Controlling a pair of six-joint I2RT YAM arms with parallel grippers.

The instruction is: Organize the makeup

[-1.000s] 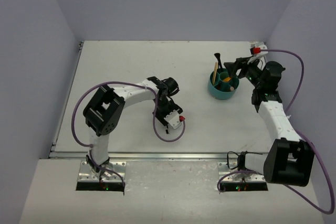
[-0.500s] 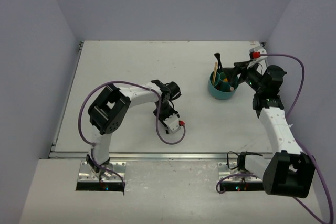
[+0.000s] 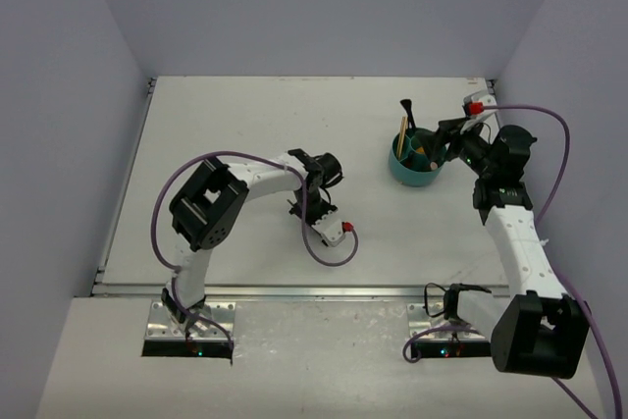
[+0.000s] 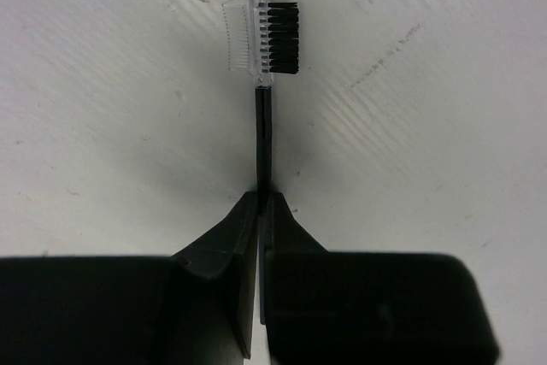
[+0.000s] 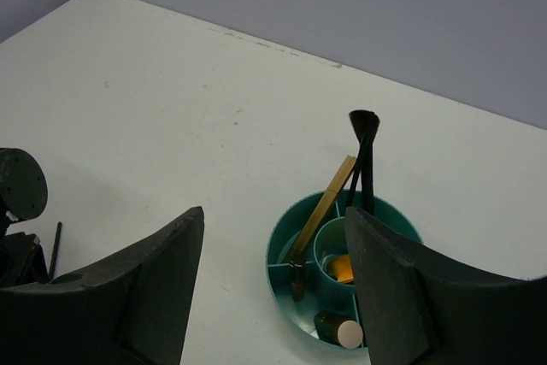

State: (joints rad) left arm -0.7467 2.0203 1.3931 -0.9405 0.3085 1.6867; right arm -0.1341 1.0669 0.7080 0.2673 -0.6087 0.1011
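Observation:
In the left wrist view a thin black brush (image 4: 263, 138) lies on the white table, its clear comb and black bristle head (image 4: 261, 36) pointing away from me. My left gripper (image 4: 261, 200) is shut on the middle of its handle, low at mid-table (image 3: 297, 208). My right gripper (image 5: 275, 211) hangs open and holds nothing, above and just right of the teal divided container (image 3: 404, 176). Inside the container (image 5: 282, 254) stand a wooden stick (image 5: 326, 204) and black brushes (image 5: 364, 147). An orange wedge (image 5: 342, 268), a beige-capped tube (image 5: 338, 329) and a dark pencil-like piece (image 5: 297, 279) also sit there.
Lilac walls close the table on the left, back and right. A purple cable loop (image 3: 332, 257) from the left arm hangs above the table near its gripper. A metal strip (image 3: 294, 291) marks the table's front edge.
My left gripper has closed onto the brush handle and its wrist has turned slightly. The right gripper has shifted a little by the container and stays open.

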